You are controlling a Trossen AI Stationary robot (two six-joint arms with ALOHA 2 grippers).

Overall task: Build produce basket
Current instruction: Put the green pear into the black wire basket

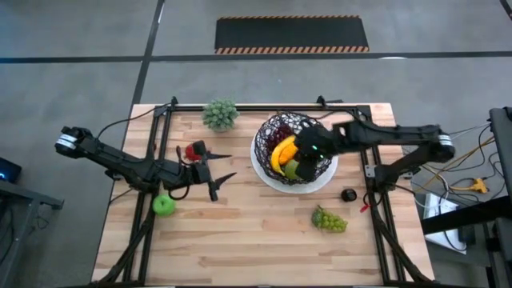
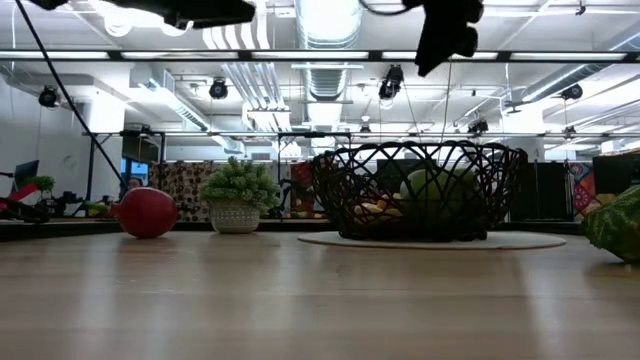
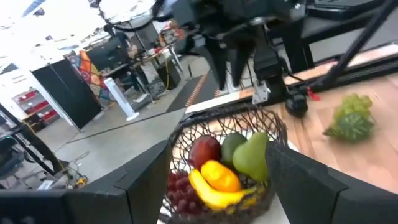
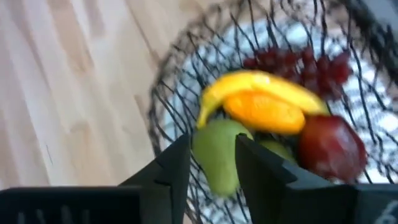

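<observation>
Basket: the black wire basket (image 1: 282,128) sits on its white plate (image 1: 324,178) toward the far right of the table, already well stocked.
Contents: a banana (image 4: 261,84), an orange piece that could be the carrot (image 4: 264,112), a green pear (image 4: 217,155), a dark red apple (image 4: 329,146) and purple grapes (image 4: 292,62) lie inside; from the left wrist view another green fruit shows behind the pear, which I cannot name.
Right gripper: the right gripper (image 4: 212,163) hangs over the basket just above the pear. Its fingers stand a little apart with the pear showing between them; I cannot tell whether they pinch it or have let it go.
Left gripper: the left gripper (image 1: 222,166) moves over the left-centre of the table, fingers apart and empty, pointing toward the basket.
Left out: a red apple (image 1: 193,150) beside the left gripper, a green apple (image 1: 163,206) nearer the front left, and green grapes (image 1: 329,219) in front of the basket on the right.
Bystanders: a potted plant (image 1: 220,114) at the far edge and a small black object (image 1: 348,194) by the right frame are not part of the job.
Step in hand, as I judge it: settling the pear into the pile.
Doing it well: rise straight up, keeping the fingers clear of the wire rim and the banana, so nothing rolls out.
Risk: the heap is high; a nudge could tip the top fruit.
</observation>
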